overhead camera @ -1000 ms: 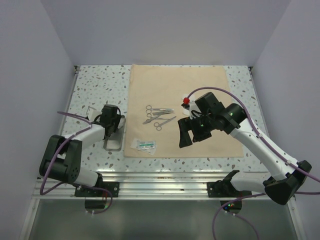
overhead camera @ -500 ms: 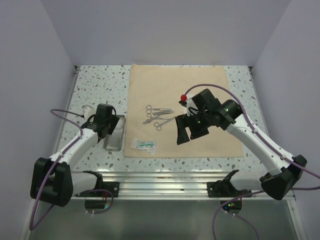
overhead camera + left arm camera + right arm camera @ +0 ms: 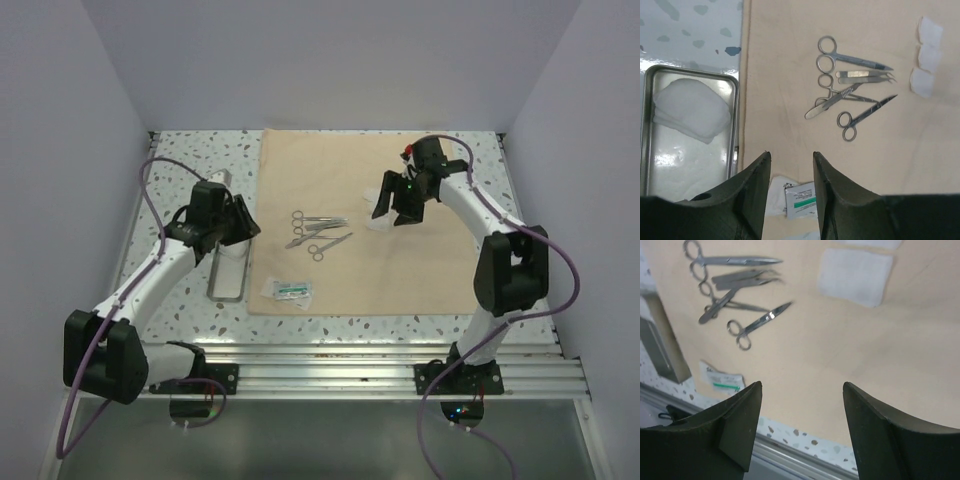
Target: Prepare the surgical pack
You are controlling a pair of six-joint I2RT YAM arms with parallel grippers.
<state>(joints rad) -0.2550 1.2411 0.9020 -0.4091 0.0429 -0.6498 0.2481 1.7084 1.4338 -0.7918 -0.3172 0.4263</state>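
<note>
The beige cloth (image 3: 360,270) lies flat in the middle of the table. Several silver scissor-like instruments (image 3: 318,232) lie on its left half and also show in the left wrist view (image 3: 850,95) and the right wrist view (image 3: 730,290). White gauze squares (image 3: 378,222) lie to their right on the cloth (image 3: 925,60) (image 3: 856,270). The steel tray (image 3: 228,280) stands left of the cloth and holds folded white gauze (image 3: 690,110). My left gripper (image 3: 240,222) (image 3: 790,157) is open and empty, raised over the tray's far end. My right gripper (image 3: 393,208) (image 3: 802,385) is open and empty above the gauze squares.
A small white packet with a green stripe (image 3: 288,290) lies at the cloth's near left corner and shows between my left fingers (image 3: 801,200). The speckled table (image 3: 190,170) shows around the cloth. A metal rail (image 3: 330,350) runs along the near edge.
My left gripper has lifted off the tray and swung towards the cloth. My right gripper has moved from the middle of the cloth down and away to above the gauze squares.
</note>
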